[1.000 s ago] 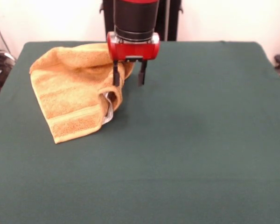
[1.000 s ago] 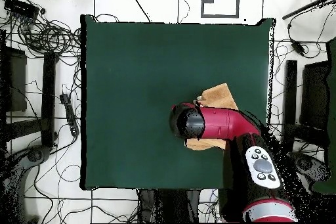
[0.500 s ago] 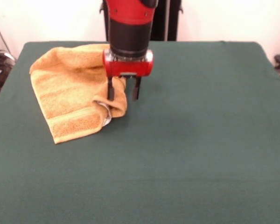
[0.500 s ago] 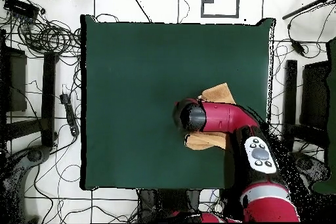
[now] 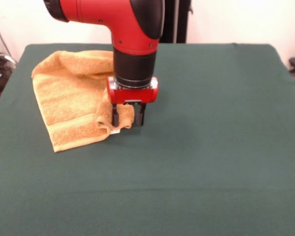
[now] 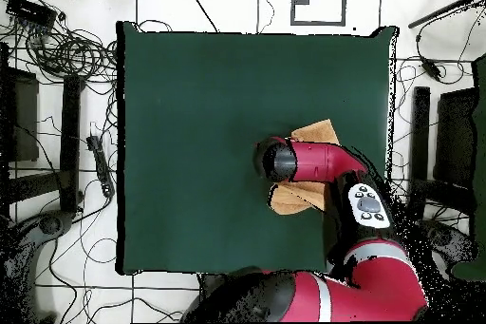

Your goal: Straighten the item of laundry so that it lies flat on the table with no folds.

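Observation:
The orange-tan towel (image 5: 69,98) lies crumpled and folded on the dark green table (image 5: 211,123), at its far left in the front view. A small white tag (image 5: 115,131) shows at its right corner. My gripper (image 5: 127,119) is lowered onto that folded right corner. It is open, its two black fingers (image 5: 115,118) standing on either side of the raised fold, tips at the cloth. In the overhead view the red arm (image 6: 318,161) covers the gripper and the towel's middle; only two parts of the towel (image 6: 318,133) show, above and below the arm.
Cables and stands (image 6: 66,54) lie on the floor round the table in the overhead view. The table's near left edge (image 5: 0,113) runs close to the towel. Green cloth stretches to the towel's right and front.
My gripper has come down and slightly towards the camera, from above the towel's right edge onto its folded corner. The corner has bunched up a little. The arm reaches about as far over the table as before.

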{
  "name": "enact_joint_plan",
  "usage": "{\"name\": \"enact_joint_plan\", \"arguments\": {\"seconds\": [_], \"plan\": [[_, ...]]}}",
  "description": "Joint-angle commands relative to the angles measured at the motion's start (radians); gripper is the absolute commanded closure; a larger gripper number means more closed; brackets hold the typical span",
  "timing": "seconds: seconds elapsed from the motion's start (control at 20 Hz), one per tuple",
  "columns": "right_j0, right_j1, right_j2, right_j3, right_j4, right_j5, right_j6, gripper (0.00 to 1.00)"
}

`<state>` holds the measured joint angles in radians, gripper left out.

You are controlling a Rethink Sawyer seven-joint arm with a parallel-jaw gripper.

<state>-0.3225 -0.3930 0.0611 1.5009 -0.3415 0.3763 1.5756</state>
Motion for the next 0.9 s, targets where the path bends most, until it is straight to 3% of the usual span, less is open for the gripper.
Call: {"name": "enact_joint_plan", "arguments": {"seconds": [0.05, 0.5, 0.55, 0.9], "plan": [[0.001, 0.107, 0.028, -0.041, -0.048, -0.057, 0.070, 0.00], [-0.016, 0.053, 0.062, -0.038, -0.031, 0.050, 0.010, 0.00], [-0.011, 0.051, 0.054, -0.043, -0.035, 0.047, 0.014, 1.00], [-0.043, 0.041, 0.068, -0.070, -0.060, 0.077, -0.054, 1.00]]}}
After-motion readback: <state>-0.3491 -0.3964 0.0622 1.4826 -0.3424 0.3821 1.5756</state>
